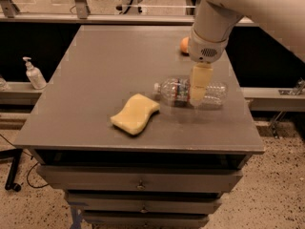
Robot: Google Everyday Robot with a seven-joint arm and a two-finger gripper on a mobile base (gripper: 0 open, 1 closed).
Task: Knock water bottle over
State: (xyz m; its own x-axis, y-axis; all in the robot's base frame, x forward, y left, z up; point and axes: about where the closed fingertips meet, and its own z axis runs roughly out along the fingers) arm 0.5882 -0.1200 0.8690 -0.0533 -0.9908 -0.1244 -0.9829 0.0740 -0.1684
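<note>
The claw hangs from the white arm, pointing down over the right part of the desk, directly in front of the water bottle. The claw is open, but I cannot tell if it touches the bottle. The water bottle lies on its side on the desk, white cap to the left. A yellow sponge lies near the cap. An orange object sits behind the arm. A pump dispenser stands beside the desk, on the left.

Grey table, water bottle lying flat, yellow sponge, orange object, gripper over bottle.
</note>
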